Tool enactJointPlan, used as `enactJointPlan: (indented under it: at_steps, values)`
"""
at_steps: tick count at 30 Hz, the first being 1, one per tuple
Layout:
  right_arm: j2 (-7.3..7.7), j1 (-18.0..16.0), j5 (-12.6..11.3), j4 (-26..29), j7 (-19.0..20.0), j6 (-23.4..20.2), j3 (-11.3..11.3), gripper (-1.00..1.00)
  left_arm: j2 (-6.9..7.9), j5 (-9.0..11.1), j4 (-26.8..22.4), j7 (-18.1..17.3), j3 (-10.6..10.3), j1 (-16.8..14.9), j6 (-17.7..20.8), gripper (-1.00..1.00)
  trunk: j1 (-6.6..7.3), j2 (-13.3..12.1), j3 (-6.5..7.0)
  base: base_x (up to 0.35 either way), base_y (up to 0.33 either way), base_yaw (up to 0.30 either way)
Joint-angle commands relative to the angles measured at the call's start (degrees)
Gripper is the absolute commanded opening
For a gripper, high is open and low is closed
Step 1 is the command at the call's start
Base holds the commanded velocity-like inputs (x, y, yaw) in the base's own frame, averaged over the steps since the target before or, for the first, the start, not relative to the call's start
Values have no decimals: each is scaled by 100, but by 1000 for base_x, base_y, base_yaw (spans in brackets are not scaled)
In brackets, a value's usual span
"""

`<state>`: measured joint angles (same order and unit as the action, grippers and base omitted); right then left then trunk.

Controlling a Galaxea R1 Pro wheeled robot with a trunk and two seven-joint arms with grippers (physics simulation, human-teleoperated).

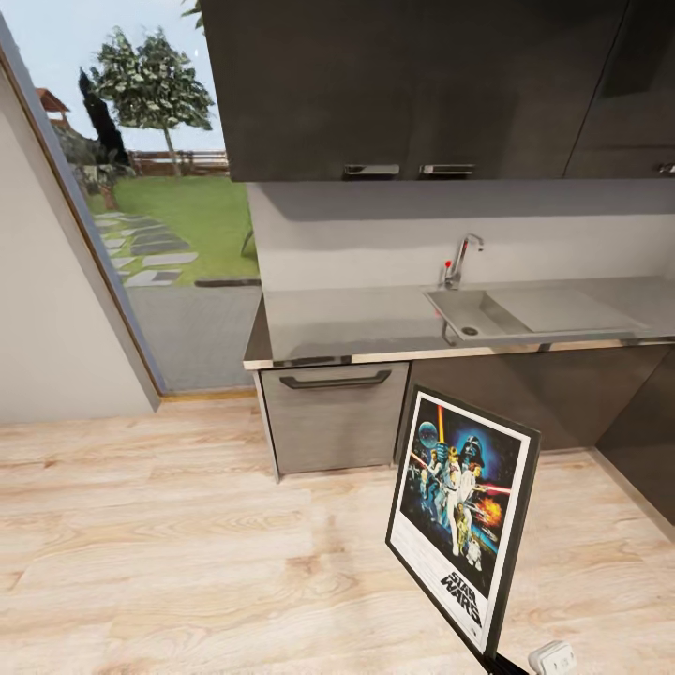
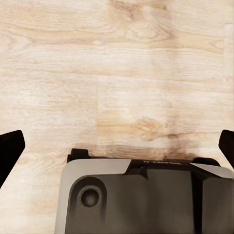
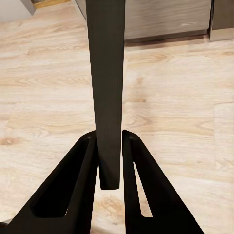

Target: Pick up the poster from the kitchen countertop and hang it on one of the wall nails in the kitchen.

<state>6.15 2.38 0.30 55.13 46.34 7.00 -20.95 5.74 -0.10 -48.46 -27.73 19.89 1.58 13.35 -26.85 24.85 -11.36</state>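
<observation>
The poster (image 1: 464,520), an upright Star Wars print with a thin black frame and white border, hangs tilted above the wooden floor at the lower right of the head view. My right gripper (image 1: 492,661) holds it by its bottom edge. In the right wrist view the poster (image 3: 107,73) appears edge-on as a dark strip, with my right gripper (image 3: 109,137) shut on it from both sides. Behind it runs the grey metal kitchen countertop (image 1: 356,323) with its sink (image 1: 469,311) and chrome tap (image 1: 461,258). My left gripper (image 2: 117,142) is open over bare floor. No wall nail can be made out.
Dark upper cabinets (image 1: 394,84) hang over the counter, and a grey drawer front (image 1: 335,417) sits below its left end. A tall glass pane (image 1: 159,216) to a garden is at the left, beside a plain grey wall (image 1: 47,309). My grey base (image 2: 141,200) is beneath the left gripper.
</observation>
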Motion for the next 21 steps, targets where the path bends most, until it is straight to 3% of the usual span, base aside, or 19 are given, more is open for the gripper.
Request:
enactJointPlan:
  at_steps: [1, 5, 21]
  values:
    - [0, 0, -8, 3, 26, 12, -6, -100, -3, 0, -14, -31, 15, 0, 50, 100, 19, -32, 10, 0, 0, 0]
    - [0, 0, -8, 3, 25, 12, -6, -100, -3, 1, -14, -31, 15, 0, 50, 100, 107, -193, 81, 0, 0, 0]
    - [0, 0, -9, 3, 24, 12, -6, -100, -3, 1, -14, -31, 15, 0, 53, 100, 107, -193, 81, 0, 0, 0]
